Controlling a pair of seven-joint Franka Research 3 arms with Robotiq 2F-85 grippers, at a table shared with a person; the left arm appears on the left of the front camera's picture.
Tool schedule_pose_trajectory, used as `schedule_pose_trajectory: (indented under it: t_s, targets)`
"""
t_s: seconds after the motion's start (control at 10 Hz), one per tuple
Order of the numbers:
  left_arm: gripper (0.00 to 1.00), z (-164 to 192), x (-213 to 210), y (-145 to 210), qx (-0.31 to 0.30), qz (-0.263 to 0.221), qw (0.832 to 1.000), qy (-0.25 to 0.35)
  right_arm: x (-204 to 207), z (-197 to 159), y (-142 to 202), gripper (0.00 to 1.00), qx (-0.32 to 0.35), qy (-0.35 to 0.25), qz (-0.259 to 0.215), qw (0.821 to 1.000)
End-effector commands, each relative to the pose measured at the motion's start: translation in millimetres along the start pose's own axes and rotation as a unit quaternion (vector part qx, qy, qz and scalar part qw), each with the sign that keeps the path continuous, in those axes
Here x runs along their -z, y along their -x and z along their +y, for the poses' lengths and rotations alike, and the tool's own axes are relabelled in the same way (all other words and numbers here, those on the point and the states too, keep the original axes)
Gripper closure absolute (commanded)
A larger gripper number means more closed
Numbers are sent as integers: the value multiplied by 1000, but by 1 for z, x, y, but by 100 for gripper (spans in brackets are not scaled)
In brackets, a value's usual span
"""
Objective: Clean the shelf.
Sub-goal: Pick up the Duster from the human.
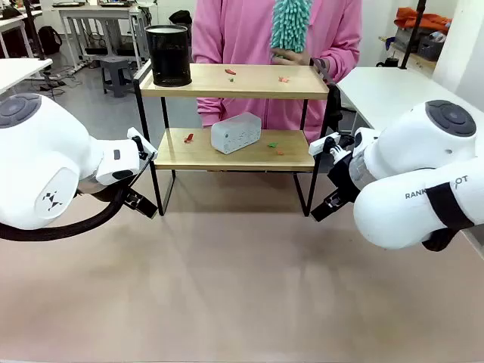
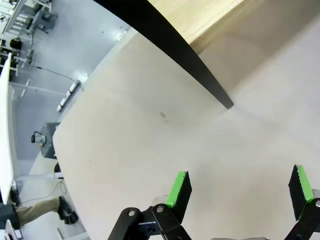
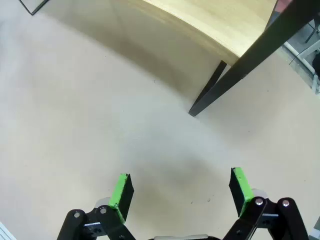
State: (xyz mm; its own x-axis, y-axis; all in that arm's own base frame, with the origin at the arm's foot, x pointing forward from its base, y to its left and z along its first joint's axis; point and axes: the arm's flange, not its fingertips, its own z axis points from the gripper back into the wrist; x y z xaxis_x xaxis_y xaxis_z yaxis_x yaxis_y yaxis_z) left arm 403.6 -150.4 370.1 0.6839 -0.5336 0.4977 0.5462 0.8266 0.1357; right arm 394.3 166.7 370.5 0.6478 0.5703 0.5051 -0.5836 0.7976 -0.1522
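The shelf (image 1: 234, 82) stands at the table's far side, two light wooden boards on a thin black frame. A black cylinder (image 1: 169, 55) and small red and green scraps (image 1: 231, 72) lie on the top board. A white box (image 1: 236, 132) and more scraps rest on the lower board (image 1: 181, 155). A person in pink holds a teal duster (image 1: 290, 24) behind the top board. My left gripper (image 2: 240, 187) hangs open over bare table near a shelf leg (image 2: 200, 70). My right gripper (image 3: 181, 189) is open too, short of another shelf leg (image 3: 235, 80).
The two white arm bodies (image 1: 45, 166) (image 1: 420, 181) flank the shelf at the table's left and right. The beige tabletop (image 1: 242, 280) stretches in front of the shelf. Other white tables and stools stand in the background.
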Motion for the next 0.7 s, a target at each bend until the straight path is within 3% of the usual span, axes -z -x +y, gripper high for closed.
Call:
schedule_pose_trajectory:
  t_s: [0.0,0.6]
  targets:
    - [0,0,0,0,0,0,1000,0,0,0,0,0,0,0,0,1000]
    - [0,0,0,0,0,0,1000,0,0,0,0,0,0,0,0,1000]
